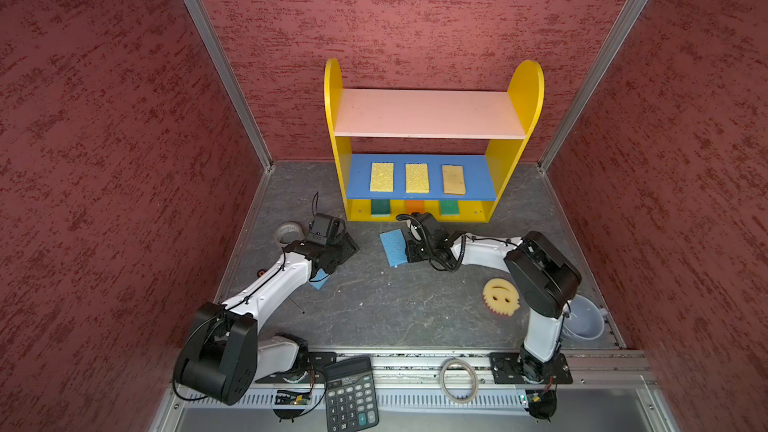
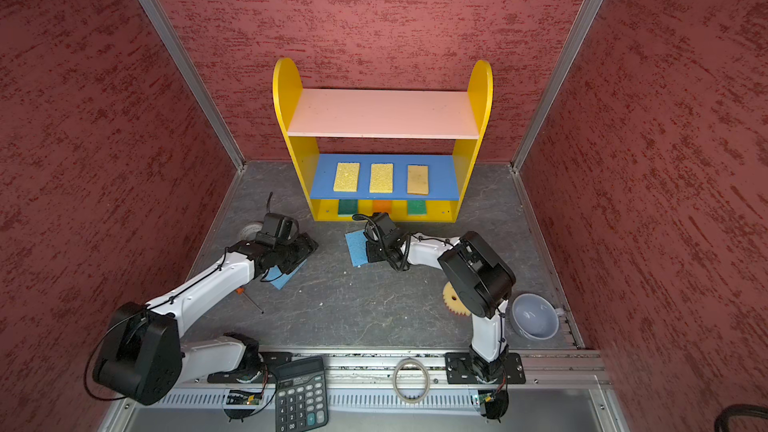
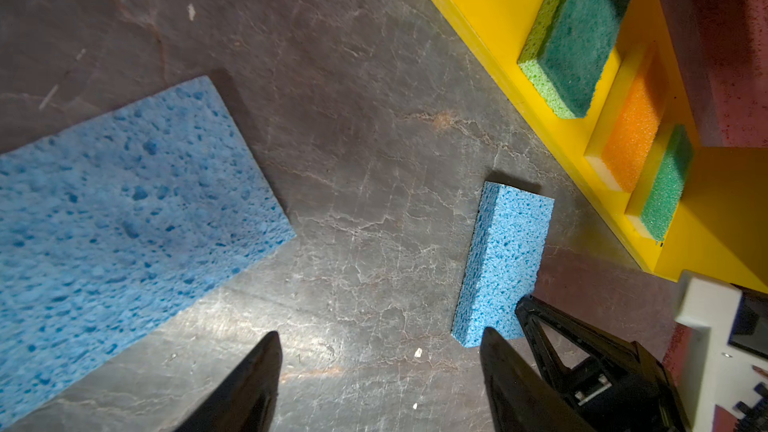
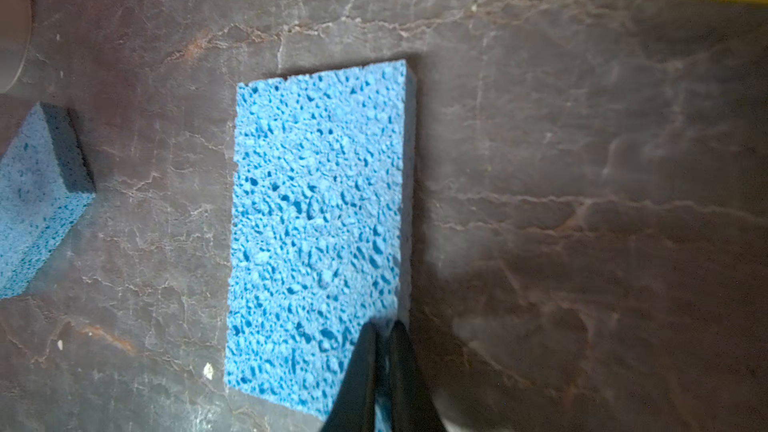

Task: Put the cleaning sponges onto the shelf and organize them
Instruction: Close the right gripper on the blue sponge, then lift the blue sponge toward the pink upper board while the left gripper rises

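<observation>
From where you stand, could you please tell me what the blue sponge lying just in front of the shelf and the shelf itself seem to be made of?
Blue sponge: likely cellulose foam, matte, riddled with irregular open pores.
Shelf: probably painted wood or fibreboard; flat, smooth, evenly coloured boards with a slight sheen.

Both top views are bright, evenly lit from above and fairly sharp; straight lines bend near the edges. The wrist views are dimmer: pale glare on the tabletop [image 3: 316,351], and a slightly blurred blue sponge [image 4: 320,222] with a dark shadow beside it.
</observation>
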Tool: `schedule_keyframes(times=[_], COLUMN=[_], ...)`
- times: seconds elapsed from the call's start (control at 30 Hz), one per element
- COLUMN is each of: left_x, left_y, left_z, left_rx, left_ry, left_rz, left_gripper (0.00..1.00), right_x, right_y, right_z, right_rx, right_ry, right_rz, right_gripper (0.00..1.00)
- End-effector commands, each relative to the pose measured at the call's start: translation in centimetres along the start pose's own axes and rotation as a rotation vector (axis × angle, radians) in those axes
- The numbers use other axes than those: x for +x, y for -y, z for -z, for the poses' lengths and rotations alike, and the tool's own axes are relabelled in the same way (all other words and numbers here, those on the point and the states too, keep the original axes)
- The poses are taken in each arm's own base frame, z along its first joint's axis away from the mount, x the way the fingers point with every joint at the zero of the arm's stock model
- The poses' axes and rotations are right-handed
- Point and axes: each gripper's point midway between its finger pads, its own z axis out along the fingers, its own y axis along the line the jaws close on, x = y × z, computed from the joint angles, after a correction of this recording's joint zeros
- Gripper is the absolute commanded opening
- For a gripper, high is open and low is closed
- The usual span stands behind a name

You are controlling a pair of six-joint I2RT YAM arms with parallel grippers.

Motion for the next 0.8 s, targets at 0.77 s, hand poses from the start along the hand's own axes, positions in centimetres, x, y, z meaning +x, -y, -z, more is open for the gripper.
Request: schedule_keyframes(times=[0.77], left_x=[-7.4], left_y=[6.9], left_z=[14.0], left_rx=[0.229], left_ry=[0.336], left_rz=[-0.067], left_gripper=[0.8], right_x=[-9.1], right_y=[-9.3], right_z=[16.3], right_rx=[-0.152], right_ry=[0.411], right_rz=[0.234], right_gripper=[0.0])
